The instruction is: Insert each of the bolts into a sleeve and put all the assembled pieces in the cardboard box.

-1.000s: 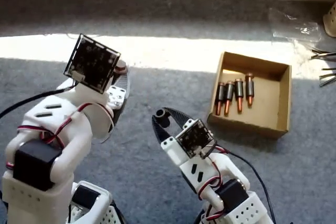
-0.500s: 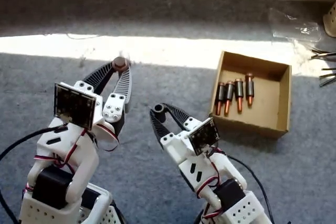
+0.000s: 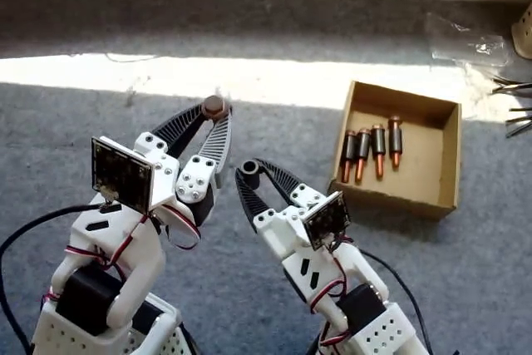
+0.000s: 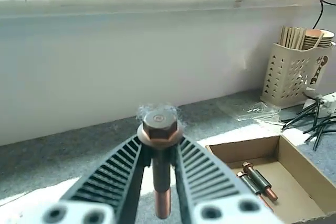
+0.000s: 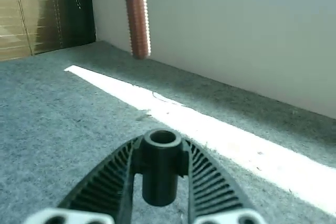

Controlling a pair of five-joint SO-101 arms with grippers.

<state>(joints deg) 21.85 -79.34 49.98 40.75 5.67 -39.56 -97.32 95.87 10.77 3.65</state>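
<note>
Bolt (image 4: 159,150) is upright, head up, clamped in L claw (image 3: 213,114) above grey worktop (image 3: 75,14), copper thread pointing down. R claw (image 3: 250,177) is closed on black sleeve (image 5: 160,167), upright w/ bore facing up, just right of bolt & nearer, the two apart. Cardboard box (image 3: 450,160) stands right of both arms; 4 assembled pieces (image 3: 371,150) lie side by side in its left half, threads toward near side
</note>
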